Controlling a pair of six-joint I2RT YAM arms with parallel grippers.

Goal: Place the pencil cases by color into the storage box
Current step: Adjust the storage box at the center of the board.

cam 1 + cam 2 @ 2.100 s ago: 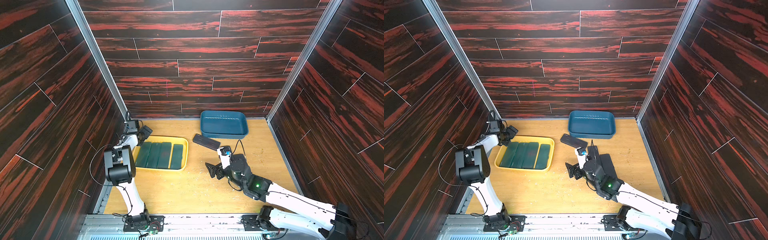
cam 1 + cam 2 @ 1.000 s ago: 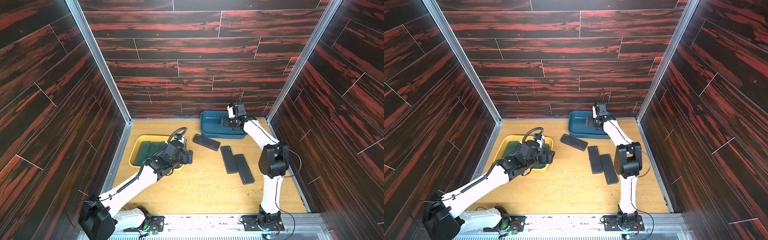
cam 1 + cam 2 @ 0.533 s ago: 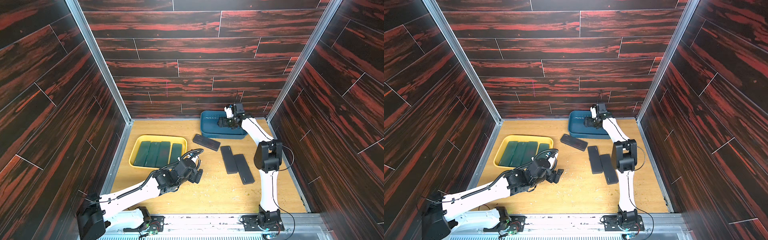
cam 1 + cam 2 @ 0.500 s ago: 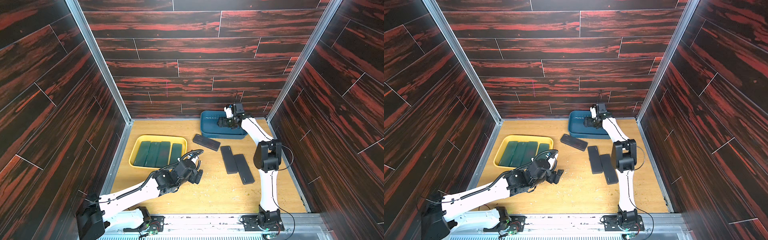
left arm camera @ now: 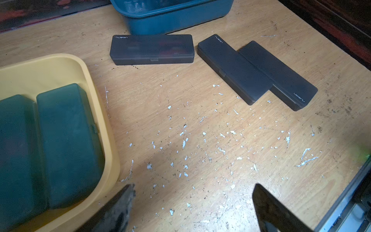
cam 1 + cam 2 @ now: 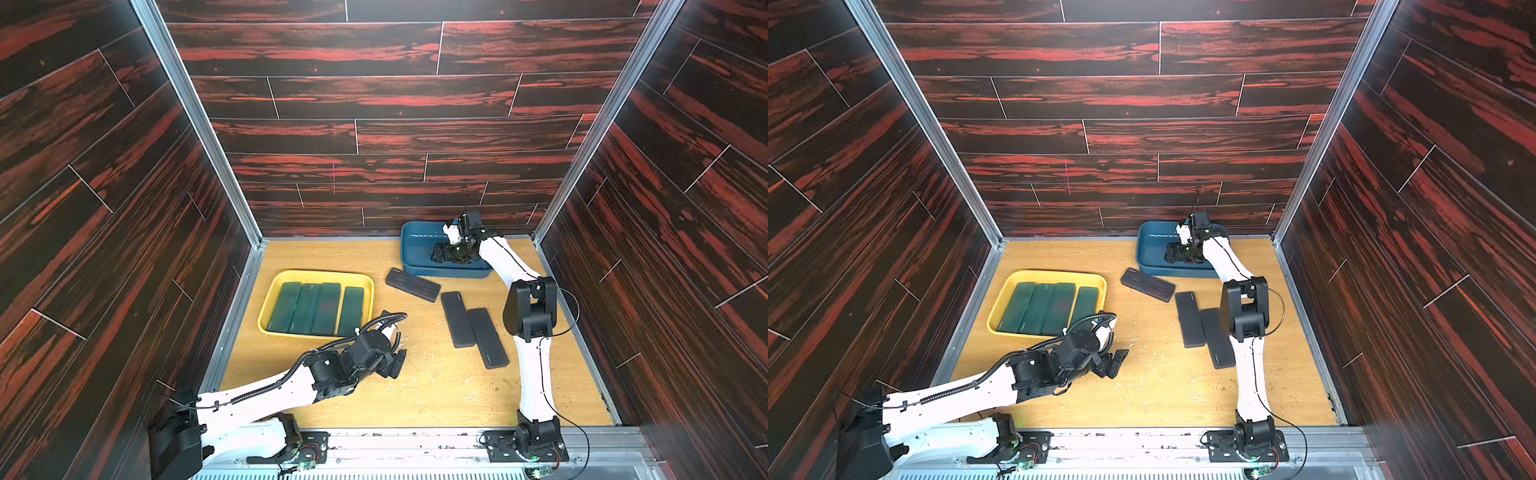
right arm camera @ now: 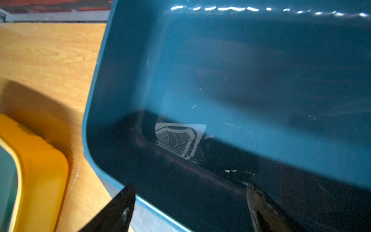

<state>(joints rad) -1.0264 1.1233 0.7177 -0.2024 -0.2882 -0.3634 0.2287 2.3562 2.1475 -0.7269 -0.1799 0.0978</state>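
Note:
Three black pencil cases [image 6: 412,284] [image 6: 457,319] [image 6: 488,337] lie on the wooden table, two of them side by side and touching. They also show in the left wrist view [image 5: 152,49] [image 5: 233,69] [image 5: 279,75]. Several dark green pencil cases [image 6: 318,308] lie in a row in the yellow storage box [image 6: 320,274]. My left gripper [image 6: 397,361] [image 5: 193,187] hangs open and empty over bare table in front of that box. My right gripper [image 6: 442,253] [image 7: 189,186] is open and empty just over the near rim of the blue storage box [image 6: 415,249] [image 7: 220,80].
Dark wood-pattern walls close in the table at the back and both sides. A metal rail [image 6: 415,436] runs along the front edge. White flecks [image 5: 184,140] are scattered on the table between the yellow box and the black cases.
My left gripper has drawn back from over the yellow box to the table in front of it, then stayed there. My right gripper has moved over the blue box.

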